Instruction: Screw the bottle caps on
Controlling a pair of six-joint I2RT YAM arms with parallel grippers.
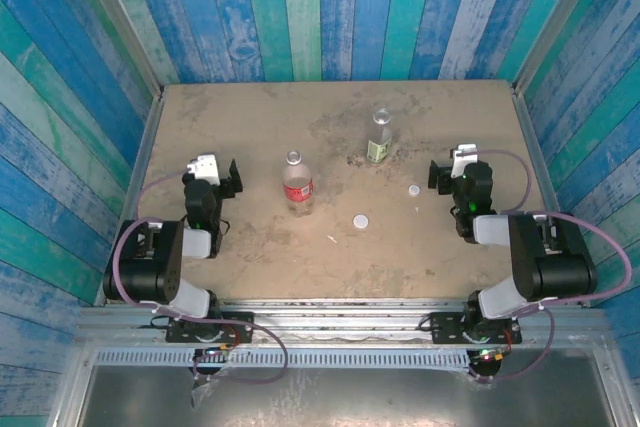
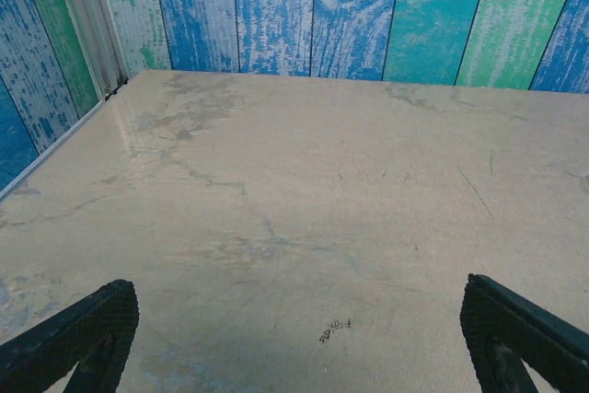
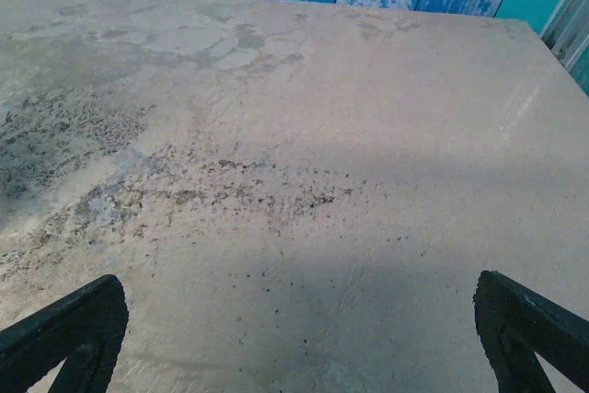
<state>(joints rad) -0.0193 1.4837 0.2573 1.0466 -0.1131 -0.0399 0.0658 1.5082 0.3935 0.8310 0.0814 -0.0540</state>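
White larger cap (image 1: 360, 219), smaller cap (image 1: 413, 189) and green-label bottle (image 1: 379, 140) are sitting right of the red-label bottle (image 1: 298, 187). Left and right jaws are gaping open, empty.

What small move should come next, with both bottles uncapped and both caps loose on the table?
Probably ease the open, empty right gripper toward the smaller round white plastic cap, the piece nearest it. The clear plastic bottle with the green label stands upright and uncapped close by that cap.
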